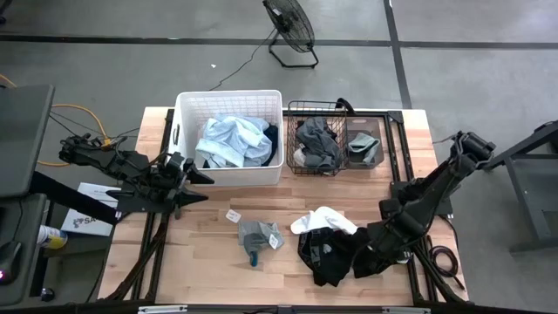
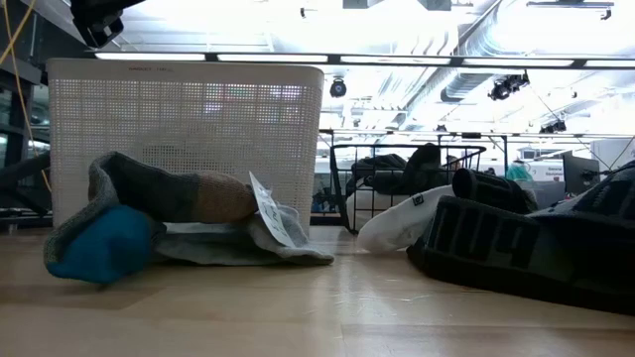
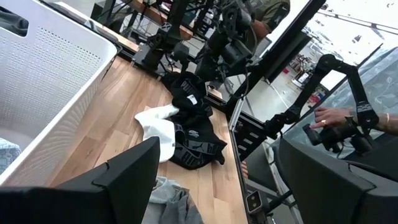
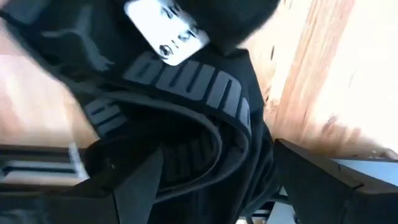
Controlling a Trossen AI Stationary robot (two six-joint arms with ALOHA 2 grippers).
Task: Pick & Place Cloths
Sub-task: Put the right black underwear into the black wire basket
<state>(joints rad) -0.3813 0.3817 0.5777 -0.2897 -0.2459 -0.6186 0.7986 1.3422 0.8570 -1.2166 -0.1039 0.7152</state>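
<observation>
Judging from how things lie, we put the sorting at partly done: the white plastic tub (image 1: 228,138) at the back of the worktop (image 1: 209,253) holds a heap of light blue cloths (image 1: 231,142), and the black wire basket (image 1: 336,138) just beside it holds a dark grey cloth (image 1: 316,144) and the separate grey plastic bin next to it a lighter grey one (image 1: 363,146). We still count three pieces loose on the wood: a small grey cloth (image 1: 258,235) with white tags and a teal patch near the front centre, a white cloth (image 1: 324,220) to its right, and a black garment (image 1: 327,253) with grey lettering that the white one touches. Our right claw (image 1: 366,259) sits low over the edge of that black garment; in the right wrist view its fingers (image 4: 134,186) stand spread to either side of the dark fabric, open and not yet closed on it. Our left claw (image 1: 193,181) waits in front of the tub, its jaws also open and empty. We judge that the black garment is the next pick, with the white and small grey cloths left after it
</observation>
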